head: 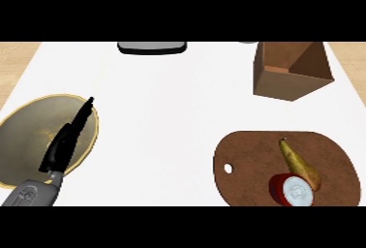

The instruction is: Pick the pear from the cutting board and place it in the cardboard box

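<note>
Pear point(298, 163) lies on the brown cutting board point(247, 160) at the lower right of the head view, its thin stem end pointing up the frame and its fat end touching a red-rimmed round thing point(292, 190), perhaps a halved fruit, at the board's lower edge. The cardboard box point(289, 70) stands open at the upper right, well apart from the board. At the lower left the left hand point(66, 143) shows with straight, relaxed fingers holding nothing, over a pale round plate point(28, 128) on the white tabletop point(172, 121). The right hand is out of view.

The pick has not begun. Since the pear sits at the right, the right hand seems the fitter one; it would do well to close across the pear's thick lower body, steering clear of the red piece, then lift straight before carrying it up the frame over the box's opening.
</note>
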Robot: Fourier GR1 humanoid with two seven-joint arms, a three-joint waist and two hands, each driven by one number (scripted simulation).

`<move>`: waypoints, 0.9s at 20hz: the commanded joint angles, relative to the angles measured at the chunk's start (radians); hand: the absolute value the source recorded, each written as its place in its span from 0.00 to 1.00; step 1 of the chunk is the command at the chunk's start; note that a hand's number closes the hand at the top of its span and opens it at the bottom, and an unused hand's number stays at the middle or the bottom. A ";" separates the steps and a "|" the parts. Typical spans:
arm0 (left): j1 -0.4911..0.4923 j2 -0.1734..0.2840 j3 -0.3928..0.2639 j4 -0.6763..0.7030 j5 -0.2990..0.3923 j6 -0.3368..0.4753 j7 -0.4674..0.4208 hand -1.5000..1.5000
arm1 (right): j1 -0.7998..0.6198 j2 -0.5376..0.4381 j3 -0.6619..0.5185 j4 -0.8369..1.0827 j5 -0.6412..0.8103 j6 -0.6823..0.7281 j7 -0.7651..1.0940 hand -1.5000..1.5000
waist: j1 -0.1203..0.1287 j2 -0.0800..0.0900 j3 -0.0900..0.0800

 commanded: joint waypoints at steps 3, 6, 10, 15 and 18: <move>-0.019 -0.018 0.009 0.014 -0.026 -0.024 0.013 0.50 | 0.016 0.123 0.059 -0.107 0.245 -0.136 0.146 0.00 | 0.010 0.002 0.000; -0.044 -0.039 0.044 0.083 -0.033 -0.050 -0.022 0.50 | -0.010 0.139 0.123 -0.148 0.328 -0.119 0.239 0.00 | 0.008 0.002 0.000; -0.017 -0.024 0.058 0.006 -0.046 -0.058 -0.004 0.50 | -0.081 0.140 0.157 -0.167 0.461 -0.079 0.408 0.00 | 0.015 0.002 0.001; -0.032 -0.090 0.063 0.032 -0.106 -0.054 0.028 0.50 | -0.065 0.141 0.146 -0.131 0.439 -0.023 0.363 0.00 | 0.008 0.000 0.001; -0.029 -0.100 0.102 0.044 -0.109 -0.075 -0.006 0.50 | -0.171 0.110 0.105 -0.046 0.436 -0.020 0.359 0.00 | 0.010 0.000 0.001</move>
